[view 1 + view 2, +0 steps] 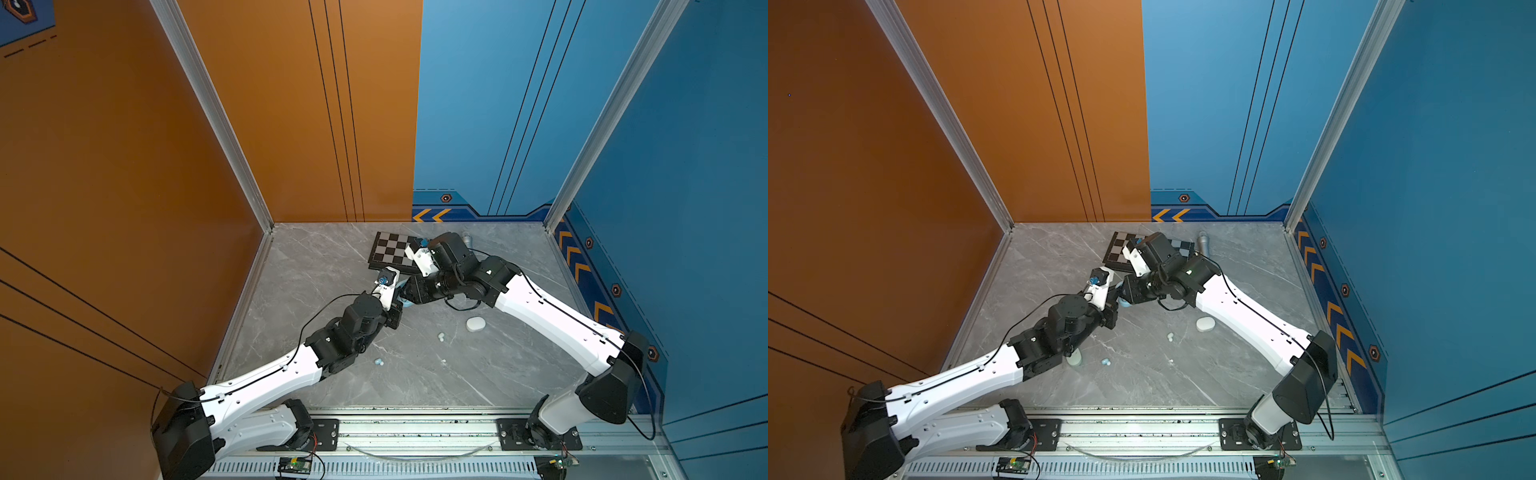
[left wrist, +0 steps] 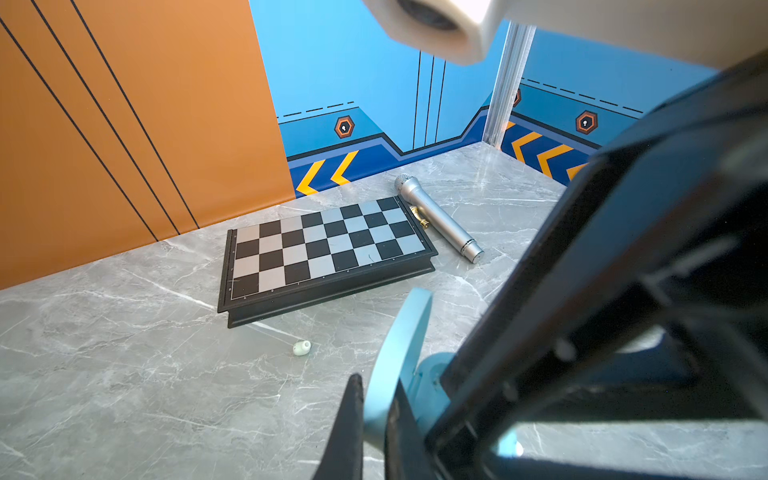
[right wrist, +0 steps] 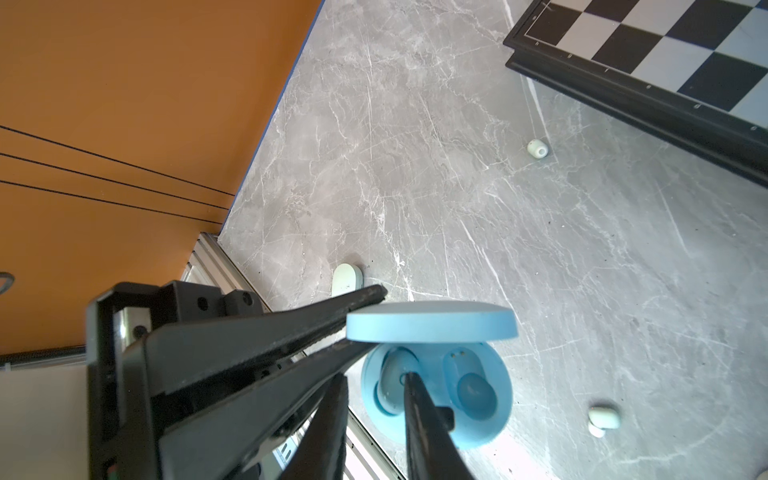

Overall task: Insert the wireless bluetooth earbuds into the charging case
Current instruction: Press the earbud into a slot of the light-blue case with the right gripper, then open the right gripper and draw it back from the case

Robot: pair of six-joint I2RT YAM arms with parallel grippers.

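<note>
Over the grey marble-patterned tabletop (image 1: 332,257), the left gripper (image 1: 398,306) and right gripper (image 1: 409,294) stand just beside each other. A sliver of light blue plastic charging case (image 1: 407,304) shows between them. Loose on the tabletop: white oval plastic case (image 1: 476,323), pale mint rounded earbuds (image 1: 441,336), light blue rounded earbuds (image 1: 378,362). A black-and-silver chequered board (image 1: 388,249) lies behind.

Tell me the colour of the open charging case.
The open charging case is light blue, lid and base alike; clearest in the right wrist view.
</note>
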